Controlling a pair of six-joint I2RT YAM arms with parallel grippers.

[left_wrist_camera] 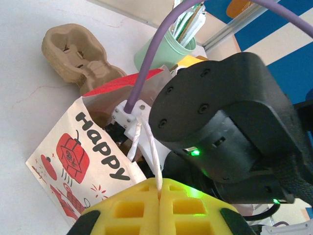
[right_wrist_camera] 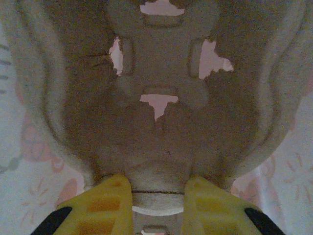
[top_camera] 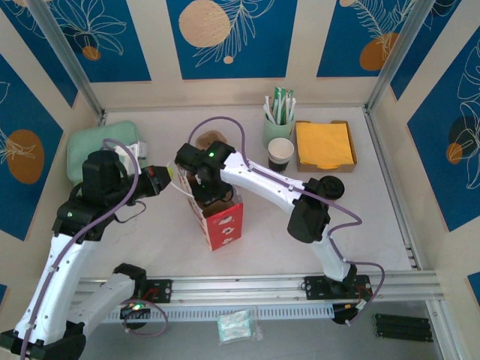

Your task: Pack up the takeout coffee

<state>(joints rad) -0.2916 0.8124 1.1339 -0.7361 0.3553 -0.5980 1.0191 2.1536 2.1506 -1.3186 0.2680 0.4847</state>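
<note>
The takeout coffee is at the table's back right. The red-and-white paper bag [top_camera: 223,223] [left_wrist_camera: 73,156] stands upright at the table's middle. My left gripper [top_camera: 171,177] [left_wrist_camera: 160,192] is shut on the bag's white string handle [left_wrist_camera: 155,156], just left of the bag's mouth. My right gripper [right_wrist_camera: 157,196] reaches down into the open bag from above and is shut on a brown pulp cup carrier [right_wrist_camera: 161,122]. The bag's pale inner walls [right_wrist_camera: 19,147] show on both sides of the carrier.
A second pulp carrier [left_wrist_camera: 73,51] lies on the table behind the bag. At the back right stand the coffee's lidless white cup [top_camera: 281,154], a green cup of packets [top_camera: 279,124] and a tray of orange napkins [top_camera: 324,145]. A loose black lid [top_camera: 331,185] lies by my right arm.
</note>
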